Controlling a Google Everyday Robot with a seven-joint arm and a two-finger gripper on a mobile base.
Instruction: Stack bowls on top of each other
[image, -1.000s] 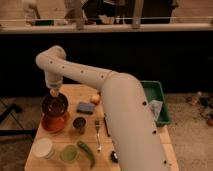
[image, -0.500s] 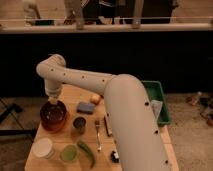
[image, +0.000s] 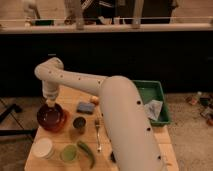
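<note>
The dark maroon-brown bowl (image: 51, 115) sits at the left of the wooden table (image: 125, 165). It appears to rest inside the orange-red bowl (image: 52, 127), of which only a reddish rim shows around and below it. My gripper (image: 49, 103) hangs from the white arm directly above the far rim of the maroon bowl, very near or touching it. Whether it still holds the bowl does not show.
A blue sponge (image: 85, 107), an orange item (image: 94, 100), a small dark cup (image: 79, 122), a fork (image: 98, 135), a green pepper (image: 86, 153), a small green cup (image: 69, 153) and a white round container (image: 43, 148) lie nearby. A green tray (image: 159, 91) stands at the right.
One second ago the left bowl showed bright orange-red under the gripper. Now the dark maroon bowl covers it, and the gripper stays just above.
</note>
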